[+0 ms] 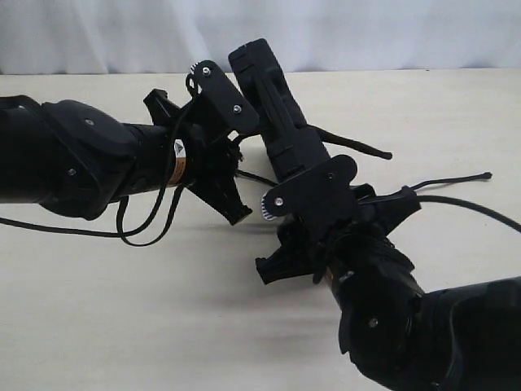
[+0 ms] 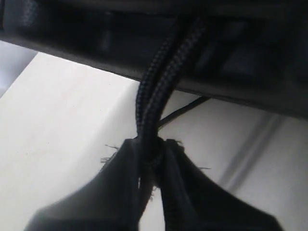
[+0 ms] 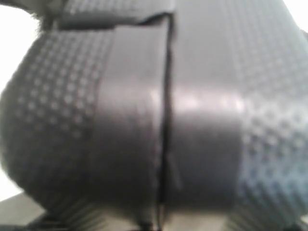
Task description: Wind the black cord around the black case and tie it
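Left gripper point(image 2: 150, 150): closed tight on two strands of the black cord point(image 2: 155, 96), pinched side by side just under the case, probably to put tension on the wrap.
Right gripper point(image 1: 308, 186): holds the black case point(image 1: 273, 106) clear of the bench, tilted on end. Its wrist view shows only the case's dimpled surface, so I judge the grip closed from the exterior view.
Why lifted: raised like this, the case leaves room for the cord to pass beneath.
Loose cord: tails lie on the bench beyond the case.
Bench point(image 1: 98, 309): pale cream, matte, bare.
Room: a pale backdrop point(image 1: 366, 32) behind.
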